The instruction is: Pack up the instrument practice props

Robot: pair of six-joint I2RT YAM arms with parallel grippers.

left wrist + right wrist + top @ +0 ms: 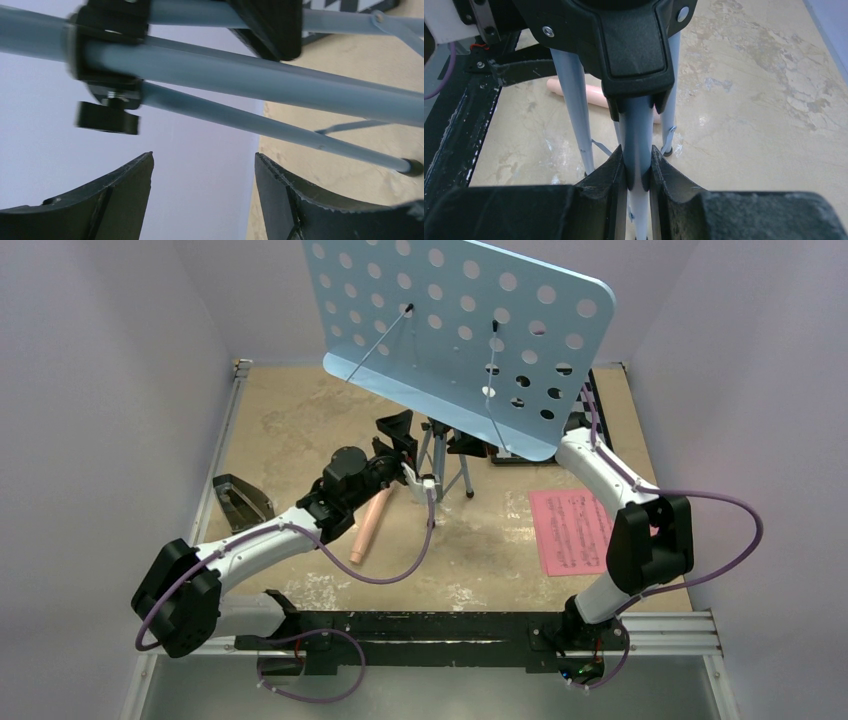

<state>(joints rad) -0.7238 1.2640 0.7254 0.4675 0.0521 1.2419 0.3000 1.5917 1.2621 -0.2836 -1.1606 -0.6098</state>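
Note:
The light-blue perforated music stand [460,330] stands on its tripod [447,455] at mid-table. My right gripper [638,160] is shut on one light-blue tripod tube [638,125] just below the black hub [631,45]; in the top view it [465,445] is partly hidden under the stand's desk. My left gripper [202,165] is open and empty, just beside the tripod tubes [250,75]; it also shows in the top view [397,432]. The peach-pink recorder [370,525] lies on the table under my left arm. The pink sheet music [570,530] lies at the right. The black metronome [240,502] sits at the left edge.
A black-and-white chessboard [597,390] lies at the back right, mostly hidden behind the stand. Purple walls close in the left, right and back sides. A black rail [420,630] runs along the near edge.

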